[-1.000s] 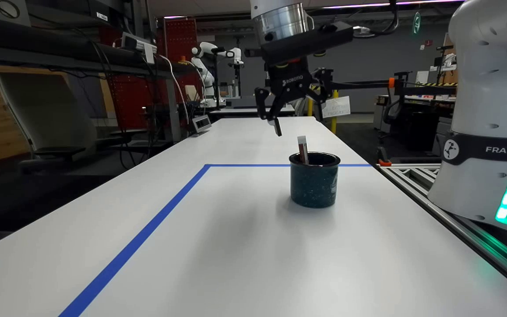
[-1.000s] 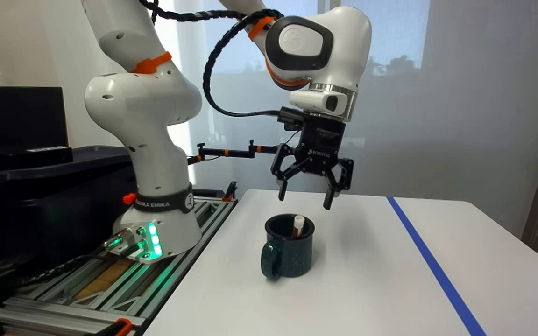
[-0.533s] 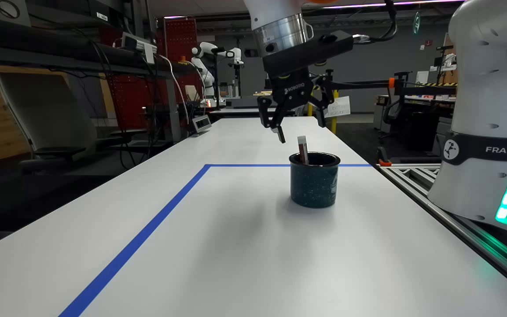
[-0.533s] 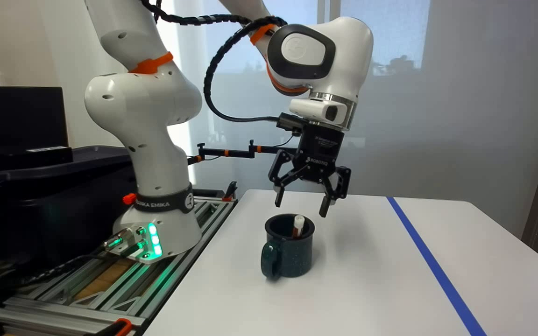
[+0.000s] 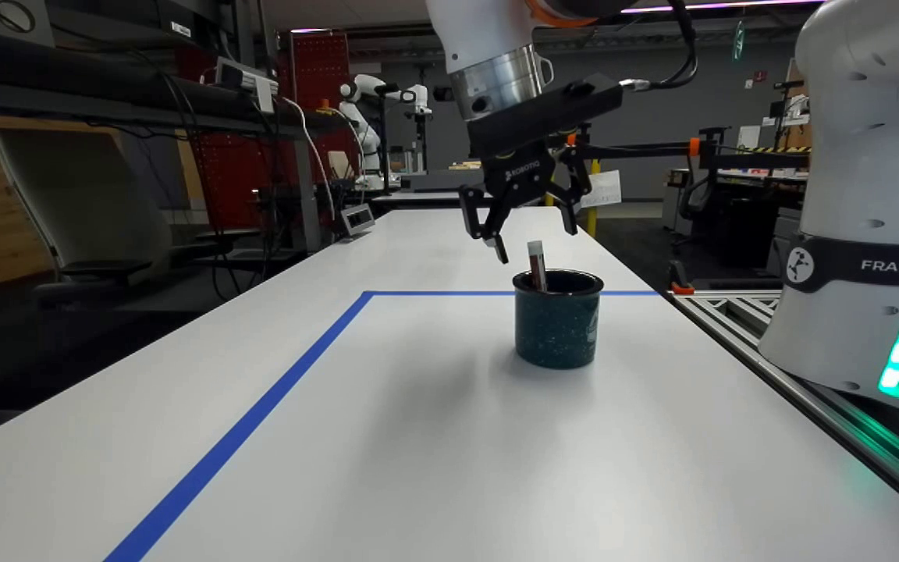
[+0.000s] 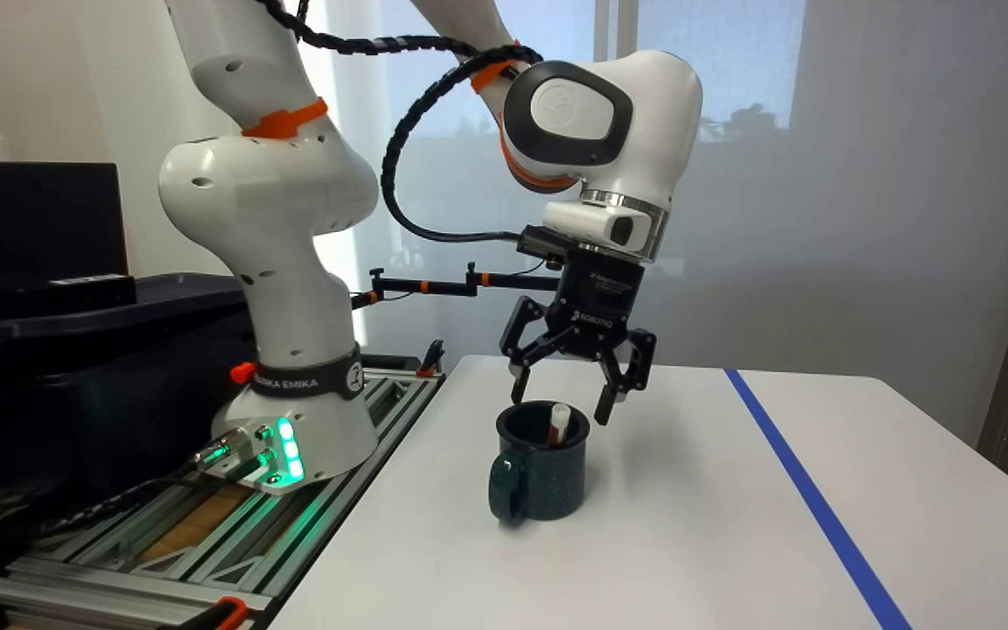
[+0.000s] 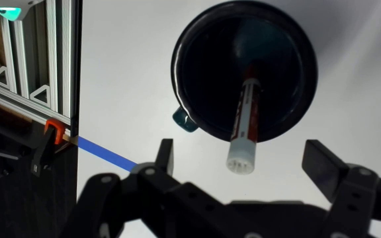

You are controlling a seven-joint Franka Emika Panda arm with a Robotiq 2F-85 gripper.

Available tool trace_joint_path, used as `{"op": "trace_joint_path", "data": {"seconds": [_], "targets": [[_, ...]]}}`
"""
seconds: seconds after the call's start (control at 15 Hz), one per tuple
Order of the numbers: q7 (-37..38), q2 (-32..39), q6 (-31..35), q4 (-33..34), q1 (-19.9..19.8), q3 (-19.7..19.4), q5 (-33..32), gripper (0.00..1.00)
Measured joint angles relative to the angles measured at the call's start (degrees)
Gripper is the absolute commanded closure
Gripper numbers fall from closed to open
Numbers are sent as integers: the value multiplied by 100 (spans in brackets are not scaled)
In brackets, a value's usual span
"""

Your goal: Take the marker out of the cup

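Currently the marker stands tilted inside the cup, its white end poking out above the rim. In the wrist view its long axis runs nearly from 6 to 12 o'clock: the white end points to 6, out across the rim, and the red end goes down towards 12 into an interior too dark to show where it rests. In an exterior view the marker leans a touch short of 12. The end effector is spread wide near the cup; in the wrist view its fingers stand at 9 and 3 o'clock of the white end, both apart from it. The cup's wall is around the marker's lower part and hides it in both exterior views, and the handle juts out near 8 o'clock in the wrist view. There too, from the cup, a blue line on the white table lies towards 8 and an orange and black clamp between 8 and 9. The robot's base is at the cup's 3 o'clock in an exterior view.
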Motion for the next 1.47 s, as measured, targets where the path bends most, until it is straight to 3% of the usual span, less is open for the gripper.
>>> {"op": "trace_joint_path", "data": {"seconds": [0.13,0.73,1.47], "targets": [[1,53,58,0,0,-36,-12,26],[1,152,285,1,10,-91,-14,96],[-294,-162,306,7,82,-198,140,95]]}}
